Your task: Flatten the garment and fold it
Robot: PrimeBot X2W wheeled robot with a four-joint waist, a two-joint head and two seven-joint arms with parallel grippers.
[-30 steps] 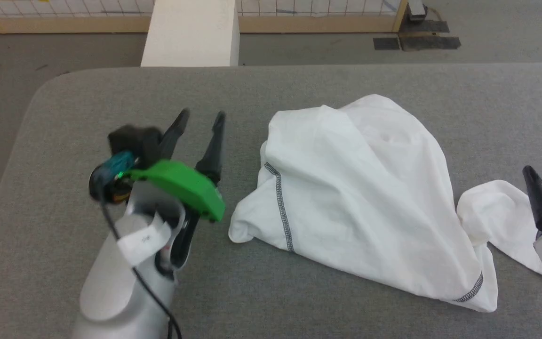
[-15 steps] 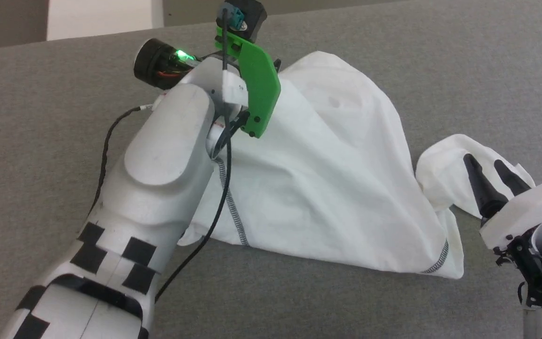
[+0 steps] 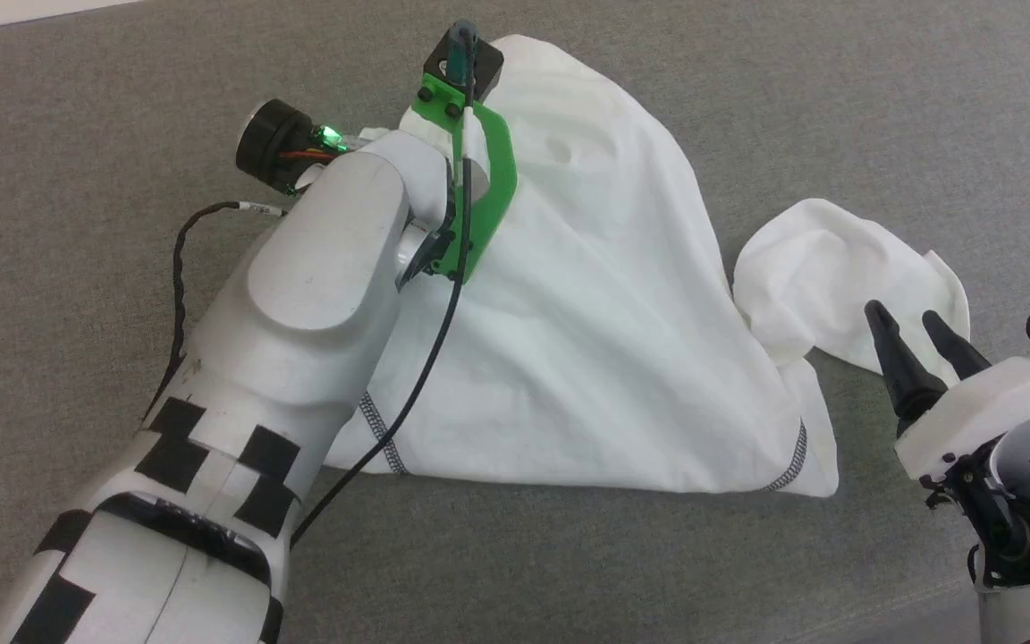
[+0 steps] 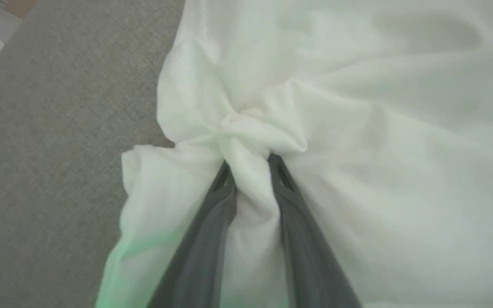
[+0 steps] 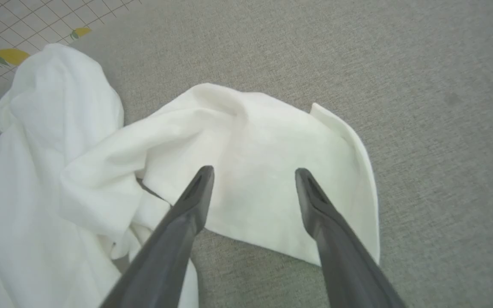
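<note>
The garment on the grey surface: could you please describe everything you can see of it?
The garment is a white shirt of thin, soft-looking fabric, lying crumpled in a rough triangular heap on the grey surface, not yet flattened. Dark zigzag stitching runs along seams at its near edge. One loose part, seemingly a sleeve, trails towards the robot's right. The left gripper pinches a bunched fold near its far left edge; the open right gripper is poised over the sleeve.
</note>
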